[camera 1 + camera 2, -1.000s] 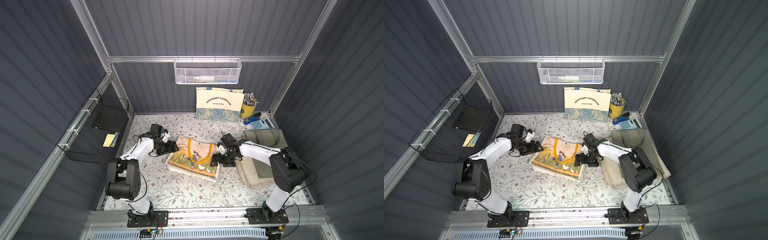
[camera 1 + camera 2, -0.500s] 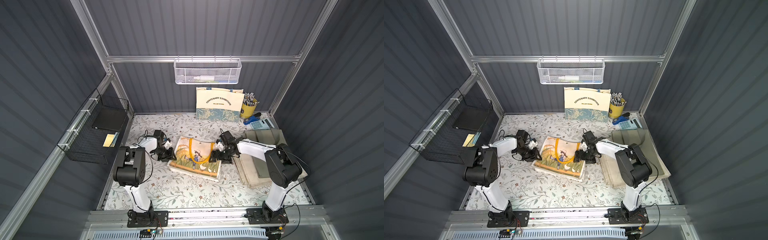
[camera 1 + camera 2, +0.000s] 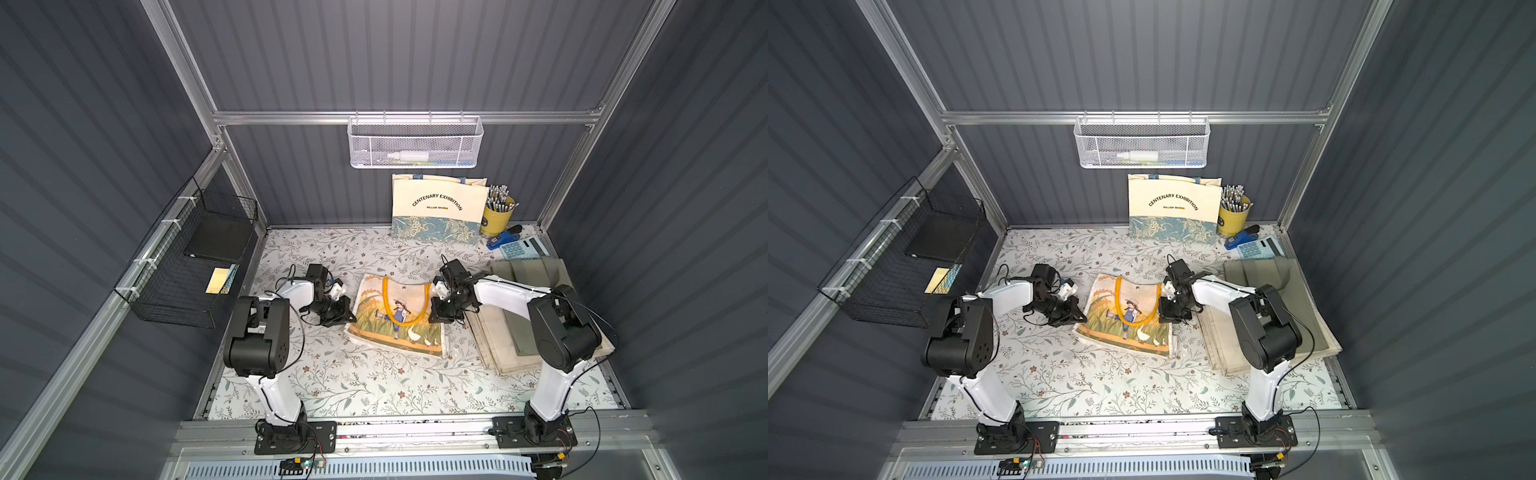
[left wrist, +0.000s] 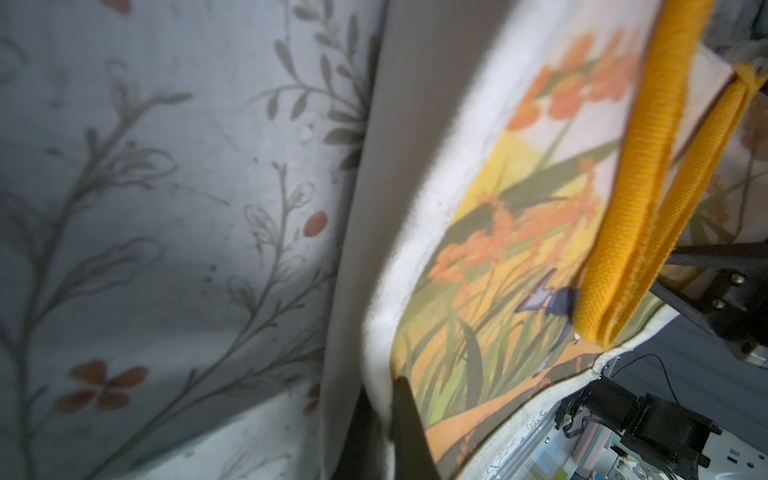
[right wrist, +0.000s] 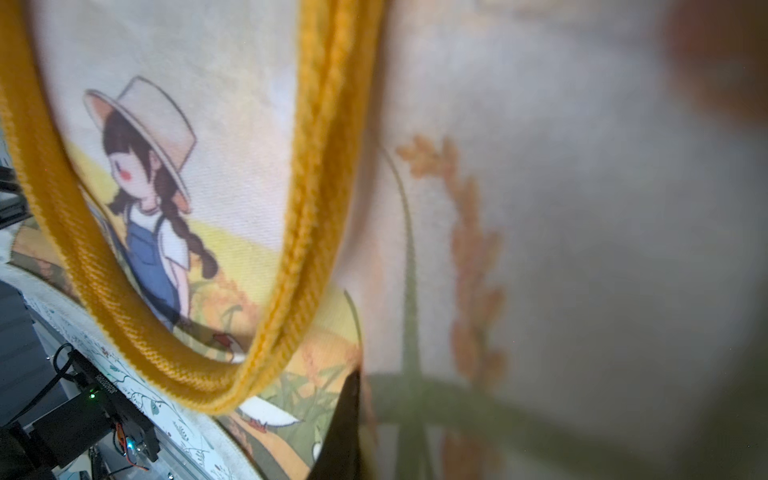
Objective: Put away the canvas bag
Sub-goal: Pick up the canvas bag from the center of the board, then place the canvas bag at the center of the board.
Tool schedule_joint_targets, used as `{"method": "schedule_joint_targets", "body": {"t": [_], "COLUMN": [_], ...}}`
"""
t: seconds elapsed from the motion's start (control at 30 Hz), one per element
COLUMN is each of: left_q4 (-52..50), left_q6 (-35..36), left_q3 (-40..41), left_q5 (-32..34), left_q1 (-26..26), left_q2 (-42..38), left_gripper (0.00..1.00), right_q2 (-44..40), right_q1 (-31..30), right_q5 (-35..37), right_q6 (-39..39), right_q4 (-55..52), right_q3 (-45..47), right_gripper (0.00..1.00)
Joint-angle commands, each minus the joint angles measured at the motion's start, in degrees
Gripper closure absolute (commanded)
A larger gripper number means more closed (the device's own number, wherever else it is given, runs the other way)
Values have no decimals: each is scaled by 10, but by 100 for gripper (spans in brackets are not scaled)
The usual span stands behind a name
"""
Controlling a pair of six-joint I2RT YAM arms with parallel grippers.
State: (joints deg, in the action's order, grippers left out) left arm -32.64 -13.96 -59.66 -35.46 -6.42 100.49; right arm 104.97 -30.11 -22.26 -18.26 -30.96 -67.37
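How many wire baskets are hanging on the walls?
2. A white basket hangs on the back wall's rail; a black basket hangs on the left wall's rail. None seems hidden.

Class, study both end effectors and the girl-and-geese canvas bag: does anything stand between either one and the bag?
Nothing visible does. The left end effector and right end effector are shut on opposite side edges of the canvas bag.

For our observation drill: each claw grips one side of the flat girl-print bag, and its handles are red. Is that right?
Wrong on colour: the handles are yellow, not red, as the right wrist view shows. The rest holds: the left claw and right claw each grip a side of the bag.
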Motion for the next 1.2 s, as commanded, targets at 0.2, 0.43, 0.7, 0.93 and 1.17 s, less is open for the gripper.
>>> {"method": "schedule_joint_targets", "body": {"t": [0.2,0.43,0.7,0.93,1.17], "left_q4": [144,297,517,540,511], "left_q6": [-162,-297,-475,-530,-461], "left_q3": [-83,-166,-287,-399,-389], "left_q5": [-58,-31,-14,11,35], "left_q1": [-106,-218,-360,-447,-442], "left_q2": [-87,-1,222,354,335], "left_gripper": [100,100,100,100,60], "right_q2": [-134,-210,-215,-139,-148], "right_q1": [89,225,465,545,552], "right_q5": [10,85,119,169,156], "right_q6": [94,208,351,350,304], "right_q4": [-142,-235,-228,-160,-122], "right_q3": [-99,-116,-119,-117,-151], "right_gripper": [95,89,83,80,1]}}
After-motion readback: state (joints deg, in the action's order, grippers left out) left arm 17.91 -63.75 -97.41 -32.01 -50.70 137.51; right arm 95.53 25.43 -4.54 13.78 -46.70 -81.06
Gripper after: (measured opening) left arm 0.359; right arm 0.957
